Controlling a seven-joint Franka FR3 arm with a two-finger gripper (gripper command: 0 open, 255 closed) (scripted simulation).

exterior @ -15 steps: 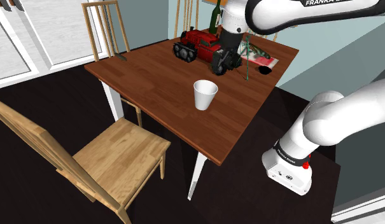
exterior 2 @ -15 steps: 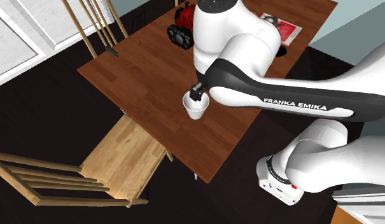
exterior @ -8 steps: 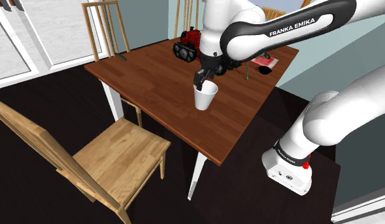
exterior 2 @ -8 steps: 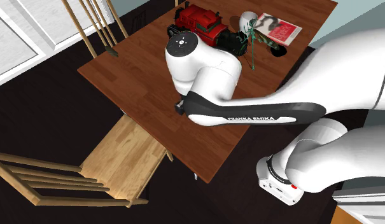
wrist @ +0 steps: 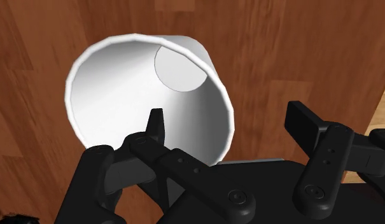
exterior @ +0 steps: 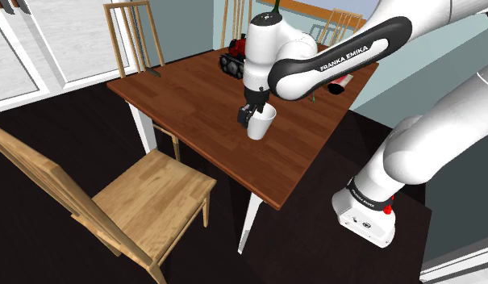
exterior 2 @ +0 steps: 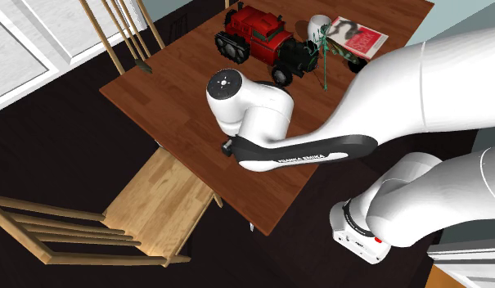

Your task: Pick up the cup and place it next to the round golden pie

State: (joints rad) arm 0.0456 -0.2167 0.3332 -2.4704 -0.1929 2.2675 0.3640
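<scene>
Lowered since before, the pincer straddles the cup rim, released — red toy truck nearby.

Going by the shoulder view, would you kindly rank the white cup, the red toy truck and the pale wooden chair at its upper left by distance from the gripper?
1. White cup, right at the gripper, which straddles its wall.
2. Red toy truck, by the table's far edge.
3. Pale wooden chair, beyond the table's far corner.

White cup: plain, tapered, upright, mouth up, empty. Stands on brown wooden table, towards its near corner.
</scene>
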